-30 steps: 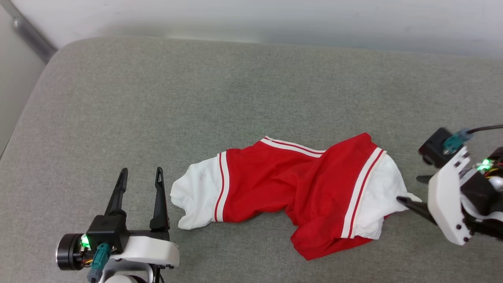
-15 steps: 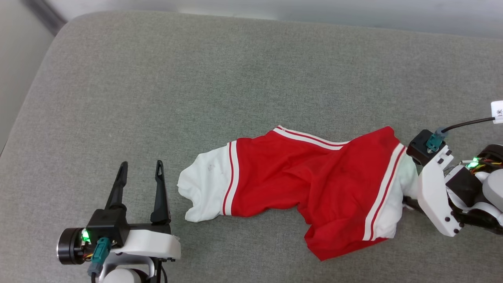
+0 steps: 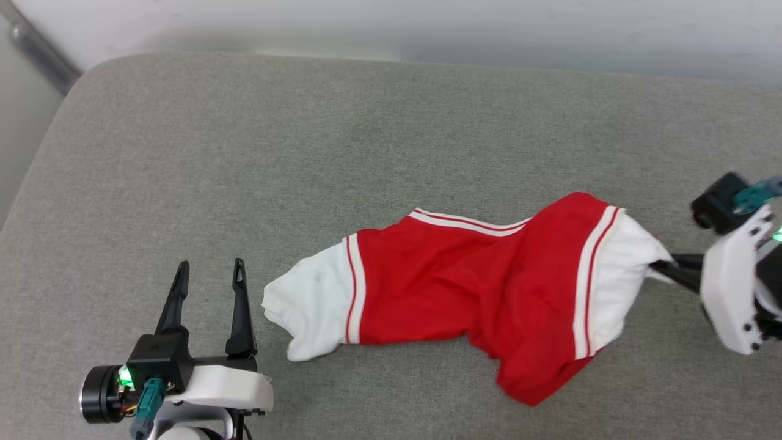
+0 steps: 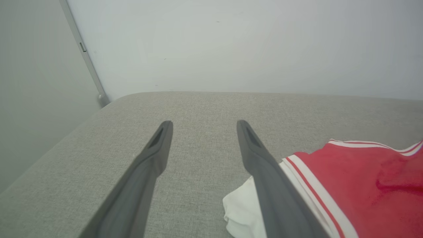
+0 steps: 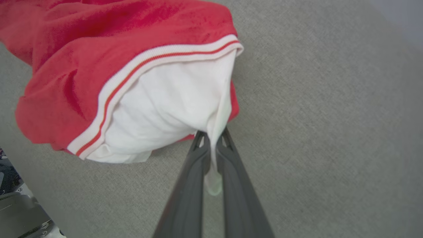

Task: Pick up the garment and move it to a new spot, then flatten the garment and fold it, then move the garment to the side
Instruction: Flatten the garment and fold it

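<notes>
Head view: found the red jersey T-shirt (image 3: pixel 464 293) crumpled toward the near edge of the grey cushion (image 3: pixel 366 153). Left wrist view: saw the left gripper (image 4: pixel 204 124) spread wide, empty, beside one white sleeve, probably waiting. Right wrist view: saw the right gripper (image 5: pixel 211 137) pinched shut on the other sleeve, for lifting.

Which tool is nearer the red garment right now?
Right. The right tool is shut on a white sleeve edge of the garment; the left tool stands open just beside the opposite white sleeve, seemingly not touching.
</notes>
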Robot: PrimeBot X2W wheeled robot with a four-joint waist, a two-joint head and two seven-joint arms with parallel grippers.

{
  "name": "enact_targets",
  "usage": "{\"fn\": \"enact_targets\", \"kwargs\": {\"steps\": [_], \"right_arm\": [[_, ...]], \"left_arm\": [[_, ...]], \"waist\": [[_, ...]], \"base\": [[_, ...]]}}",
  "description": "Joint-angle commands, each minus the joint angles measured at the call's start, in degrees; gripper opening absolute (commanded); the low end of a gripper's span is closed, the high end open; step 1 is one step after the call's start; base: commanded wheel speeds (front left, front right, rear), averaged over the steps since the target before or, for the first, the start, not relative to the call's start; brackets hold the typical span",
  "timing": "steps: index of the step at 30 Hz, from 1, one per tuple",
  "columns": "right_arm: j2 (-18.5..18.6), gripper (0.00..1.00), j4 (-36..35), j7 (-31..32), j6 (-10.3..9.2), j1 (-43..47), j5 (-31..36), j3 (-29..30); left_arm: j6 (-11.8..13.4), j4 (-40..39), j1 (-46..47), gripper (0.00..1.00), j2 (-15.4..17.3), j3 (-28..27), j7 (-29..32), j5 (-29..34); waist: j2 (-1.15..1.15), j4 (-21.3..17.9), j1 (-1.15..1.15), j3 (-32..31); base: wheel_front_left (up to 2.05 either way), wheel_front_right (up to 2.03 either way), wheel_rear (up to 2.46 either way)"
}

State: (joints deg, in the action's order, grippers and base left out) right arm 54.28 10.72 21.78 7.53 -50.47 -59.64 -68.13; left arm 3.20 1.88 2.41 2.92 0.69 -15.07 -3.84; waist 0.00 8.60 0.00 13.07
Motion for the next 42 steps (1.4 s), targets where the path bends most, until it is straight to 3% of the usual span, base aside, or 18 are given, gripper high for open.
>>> {"fn": "enact_targets", "kwargs": {"steps": [1, 8, 13, 17, 23, 29, 33, 34, 35, 42], "right_arm": [[2.78, 0.0, -1.72, -1.25, -0.08, 0.59, -1.4, 1.43], [10.59, 0.0, -3.59, -2.38, -0.07, 3.52, -5.28, 6.96], [11.83, 0.0, -1.91, -3.21, -0.07, 5.6, -6.5, 10.42], [8.94, 0.0, 3.08, -2.1, -0.07, 4.68, -3.8, 12.68], [1.64, 0.0, 18.09, 2.7, -0.07, 3.55, 2.98, 13.84], [-3.82, 0.0, 29.78, 4.58, -0.04, 7.33, 2.78, 14.76], [-5.68, 0.0, 31.51, 1.64, -0.04, 9.18, 1.58, 15.84], [-5.63, 0.9, 31.42, 0.48, -0.04, 9.33, 1.36, 16.4], [-5.18, 1.0, 31.04, -0.8, -0.04, 9.23, 1.67, 16.67], [-1.11, 1.0, 25.25, -10.87, -0.06, 10.48, 3.49, 19.46]], "left_arm": [[0.12, -0.31, -1.12, 1.0, -0.01, -0.5, -0.15, 0.11], [-0.2, -0.56, -1.97, 1.0, -0.02, -0.98, -0.15, -0.15], [-0.17, -0.82, -1.73, 1.0, -0.04, -0.71, -0.15, -0.36], [-0.15, -0.87, -0.3, 1.0, -0.04, -0.03, -0.15, -0.45], [-0.39, -0.47, 1.57, 1.0, -0.04, 1.45, -0.15, -0.13], [-0.01, -0.01, 1.59, 1.0, -0.03, 1.82, -0.15, -0.23], [0.15, 0.35, 0.49, 1.0, -0.08, 1.12, -0.15, -0.19], [0.26, 0.4, 0.25, 1.0, -0.07, 1.34, -0.15, -0.11], [0.1, 0.5, 0.34, 1.0, -0.06, 1.27, -0.15, 0.01], [0.22, 0.56, -0.71, 1.0, -0.04, 1.48, -0.15, 0.26]], "waist": [[0.0, -0.67, 0.0, -0.56], [0.0, -1.45, 0.0, -1.0], [0.0, -2.08, 0.0, -0.2], [0.0, -2.02, 0.0, 1.27], [0.0, -0.32, 0.0, 3.45], [0.0, 0.88, 0.0, 3.8], [0.0, 0.18, 0.0, 2.83], [0.0, -0.04, 0.0, 2.49], [0.0, -0.28, 0.0, 2.13], [0.0, -1.85, 0.0, -0.83]], "base": [[0.0, 0.0, 0.0], [0.0, 0.0, 0.0], [0.0, 0.0, 0.0], [0.0, 0.0, 0.0], [0.0, 0.0, 0.0], [0.0, 0.0, 0.0], [0.0, 0.0, 0.0], [0.0, 0.0, 0.0], [0.0, 0.0, 0.0], [0.0, 0.0, 0.0]]}}
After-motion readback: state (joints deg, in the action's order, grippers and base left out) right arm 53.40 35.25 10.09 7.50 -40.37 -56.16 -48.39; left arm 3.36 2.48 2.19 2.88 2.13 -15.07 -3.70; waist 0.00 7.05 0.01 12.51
